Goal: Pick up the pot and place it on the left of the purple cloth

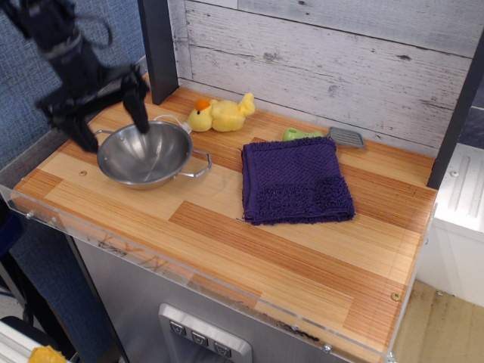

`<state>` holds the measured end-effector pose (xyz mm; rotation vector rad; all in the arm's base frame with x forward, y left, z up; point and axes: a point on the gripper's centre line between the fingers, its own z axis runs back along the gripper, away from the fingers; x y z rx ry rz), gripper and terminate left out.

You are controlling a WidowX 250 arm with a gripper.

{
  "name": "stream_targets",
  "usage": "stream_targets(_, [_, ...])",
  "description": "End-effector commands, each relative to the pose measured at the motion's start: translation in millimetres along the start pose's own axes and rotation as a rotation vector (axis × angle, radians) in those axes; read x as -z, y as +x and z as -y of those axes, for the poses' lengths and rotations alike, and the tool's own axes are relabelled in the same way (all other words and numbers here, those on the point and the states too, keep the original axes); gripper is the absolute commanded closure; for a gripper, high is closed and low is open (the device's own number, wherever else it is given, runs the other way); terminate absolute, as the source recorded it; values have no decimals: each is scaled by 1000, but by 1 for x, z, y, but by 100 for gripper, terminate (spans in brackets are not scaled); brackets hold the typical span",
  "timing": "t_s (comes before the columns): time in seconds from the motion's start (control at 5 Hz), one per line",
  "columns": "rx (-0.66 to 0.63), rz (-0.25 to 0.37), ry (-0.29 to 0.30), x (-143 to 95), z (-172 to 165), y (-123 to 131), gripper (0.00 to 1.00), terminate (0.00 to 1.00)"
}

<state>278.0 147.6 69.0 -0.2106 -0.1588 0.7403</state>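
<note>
The claw (109,121) hangs spread wide and empty above the pot (144,154). The shiny round steel pot sits upright on the desk (227,242), left of the purple cloth (295,181), wire handles pointing left and right.

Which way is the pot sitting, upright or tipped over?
Upright. The pot rests on the table with its open mouth up, the empty inside showing.

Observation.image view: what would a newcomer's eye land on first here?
Probably the shiny pot, sitting on the wooden counter's left end with the open black claw above it, touching nothing. Next the purple cloth, lying flat mid-counter to the pot's right. Behind them, a yellow duck toy rests near the plank wall.
</note>
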Motion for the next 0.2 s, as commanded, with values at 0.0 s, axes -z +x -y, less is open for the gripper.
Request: stream_targets(0.0, [142,116,-10,-66,29,-1,0,100])
